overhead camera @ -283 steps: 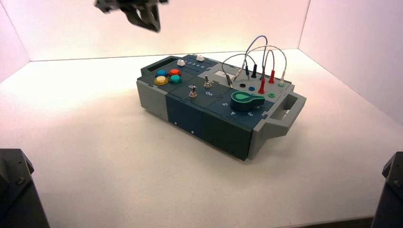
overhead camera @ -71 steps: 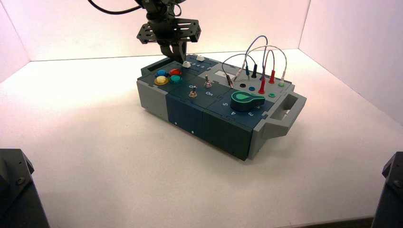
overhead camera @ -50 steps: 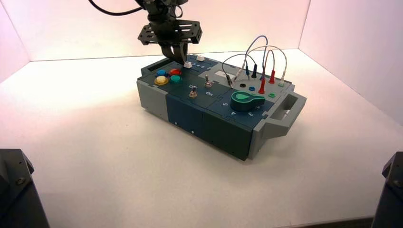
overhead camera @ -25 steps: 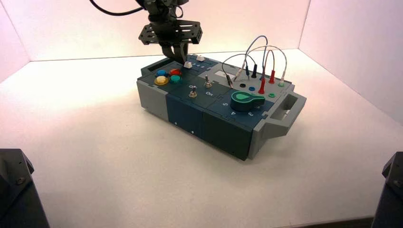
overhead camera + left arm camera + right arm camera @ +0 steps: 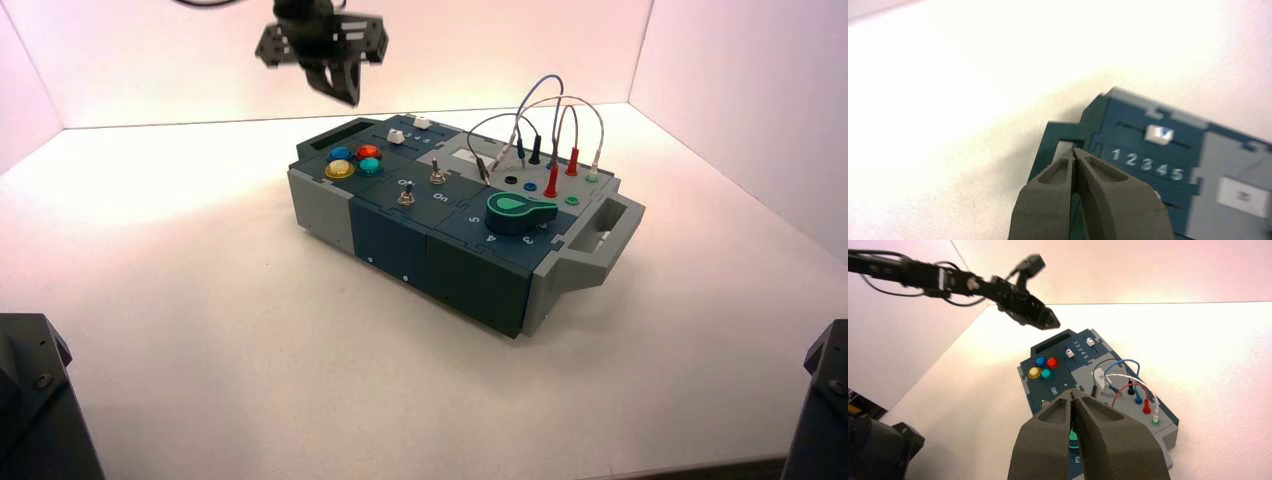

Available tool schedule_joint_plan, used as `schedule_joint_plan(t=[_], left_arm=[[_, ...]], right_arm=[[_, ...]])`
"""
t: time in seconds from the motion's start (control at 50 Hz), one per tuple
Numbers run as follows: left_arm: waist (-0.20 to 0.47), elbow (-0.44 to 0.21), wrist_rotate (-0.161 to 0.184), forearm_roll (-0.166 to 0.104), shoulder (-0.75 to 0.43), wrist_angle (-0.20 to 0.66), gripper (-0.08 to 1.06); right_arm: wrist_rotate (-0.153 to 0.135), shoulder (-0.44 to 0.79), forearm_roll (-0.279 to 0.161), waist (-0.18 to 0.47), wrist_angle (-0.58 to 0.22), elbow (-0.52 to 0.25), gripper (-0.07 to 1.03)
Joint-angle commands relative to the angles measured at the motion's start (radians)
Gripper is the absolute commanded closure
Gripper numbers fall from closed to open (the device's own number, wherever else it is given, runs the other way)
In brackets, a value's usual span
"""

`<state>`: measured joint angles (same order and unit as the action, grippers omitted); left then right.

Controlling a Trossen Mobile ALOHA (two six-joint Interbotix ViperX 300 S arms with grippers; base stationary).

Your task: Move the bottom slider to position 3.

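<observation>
The bottom slider's white knob [image 5: 394, 137] sits in its dark teal track at the box's [image 5: 390, 235] far left end, next to the row of small white digits [image 5: 1146, 164]. In the left wrist view my own finger hides most of that knob. Digit 3 [image 5: 1146, 164] is plain there. My left gripper [image 5: 345, 95] hangs shut and empty in the air, above and to the left of the sliders, touching nothing; it also shows in its own view [image 5: 1075, 151]. My right gripper [image 5: 1074, 392] is shut and parked well back from the box.
The second white knob [image 5: 1159, 134] sits in the farther track, above digits 3 and 4. Coloured buttons [image 5: 354, 161], two toggle switches [image 5: 405, 196], a green dial [image 5: 520, 212] and looping wires [image 5: 545, 120] fill the rest of the box. White walls enclose the table.
My left gripper came down to the bottom slider's knob and pushed it a little to the right along its track. It has now lifted up and to the left, clear of it.
</observation>
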<state>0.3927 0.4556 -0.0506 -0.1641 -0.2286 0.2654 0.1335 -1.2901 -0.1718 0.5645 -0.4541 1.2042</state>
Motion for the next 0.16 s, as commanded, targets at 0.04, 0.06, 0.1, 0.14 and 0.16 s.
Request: schedule_joint_plan(t=[0.04,0.06,0.1,0.14,0.16], left_arm=[[-0.003,-0.003,-0.006,0.003,0.089,-0.006,1.01],[-0.003,-0.002,-0.006,0.003,0.092,-0.006,1.01],[-0.003,-0.003,-0.006,0.003,0.101,-0.006,1.01],[-0.003,-0.003,-0.006,0.003,0.107,-0.005,1.01],[-0.003,-0.005,-0.006,0.003,0.112,-0.006,1.01]], right_arm=[[0.003,0.015,-0.005,0.000,0.006,-0.035,0.99],[0.003,0.015,-0.003,0.000,0.006,-0.035,0.99],[0.003,0.015,-0.003,0.000,0.006,-0.035,0.99],[0.003,0.017,-0.003,0.000,0.006,-0.035,0.99],[0.003,0.015,-0.003,0.000,0.006,-0.035,0.99]])
